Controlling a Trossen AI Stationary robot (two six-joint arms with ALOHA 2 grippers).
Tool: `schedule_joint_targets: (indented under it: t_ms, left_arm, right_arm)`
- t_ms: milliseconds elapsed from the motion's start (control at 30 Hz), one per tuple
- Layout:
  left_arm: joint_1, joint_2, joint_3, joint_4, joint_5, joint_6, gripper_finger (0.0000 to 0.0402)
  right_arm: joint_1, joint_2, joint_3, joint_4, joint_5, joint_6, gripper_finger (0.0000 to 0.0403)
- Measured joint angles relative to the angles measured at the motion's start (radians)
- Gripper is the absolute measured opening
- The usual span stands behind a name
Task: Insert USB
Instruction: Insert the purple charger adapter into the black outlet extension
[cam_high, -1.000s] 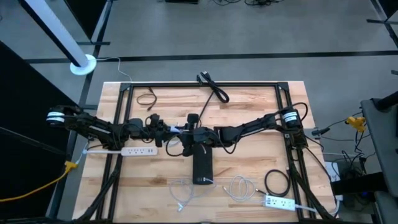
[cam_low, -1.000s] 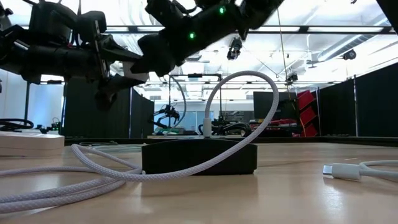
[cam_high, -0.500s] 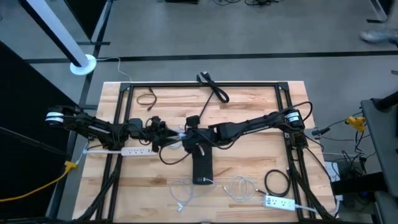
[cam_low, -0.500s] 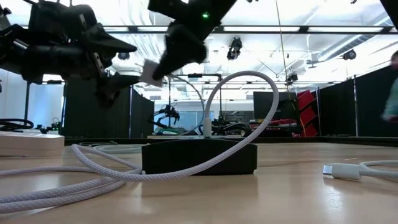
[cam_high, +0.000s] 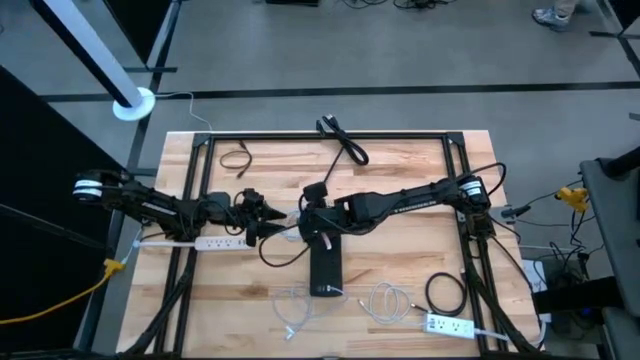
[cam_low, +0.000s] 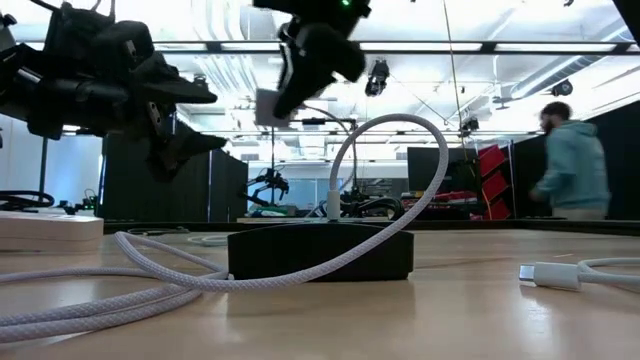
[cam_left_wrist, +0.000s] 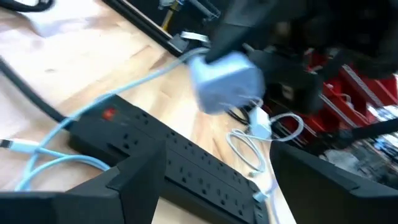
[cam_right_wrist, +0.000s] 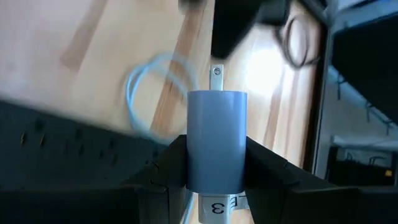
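right end effector (cam_right_wrist: 214, 163) clamped on pale blue-grey plastic wall charger (cam_right_wrist: 216, 138) | hovering over long black power strip (cam_high: 325, 266) at desk centre | left end effector (cam_high: 262, 214) released at 9 o'clock | charger not plugged in yet, I'd say

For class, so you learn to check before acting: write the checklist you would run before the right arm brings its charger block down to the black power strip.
1. Charger block held firmly between the right gripper's fingers: ok.
2. Prongs exposed and pointing away from the gripper: ok.
3. Prongs lined up with an outlet on the black power strip: cannot tell.
4. Left gripper open and holding nothing: ok.
5. Left gripper out of the path: cannot tell, it hovers close beside the block.
6. White cable looping over the strip, clear of the chosen outlet: cannot tell.
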Motion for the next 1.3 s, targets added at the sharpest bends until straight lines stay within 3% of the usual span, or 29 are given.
schedule_joint_targets:
  t_ms: [300, 933, 1300]
  left_arm:
    - [0.000, 0.000, 0.002, 0.128, 0.000, -0.036, 0.0274]
    - [-0.030, 0.061, 0.104, 0.015, -0.087, -0.056, 0.0275]
    - [-0.031, 0.099, 0.108, -0.014, -0.108, -0.103, 0.0274]
  right_arm:
    - [0.004, 0.000, -0.001, 0.091, -0.005, -0.035, 0.0115]
    - [-0.025, 0.058, -0.002, 0.170, -0.039, -0.033, 0.0115]
    - [-0.027, 0.054, -0.003, 0.178, 0.037, -0.046, 0.0115]
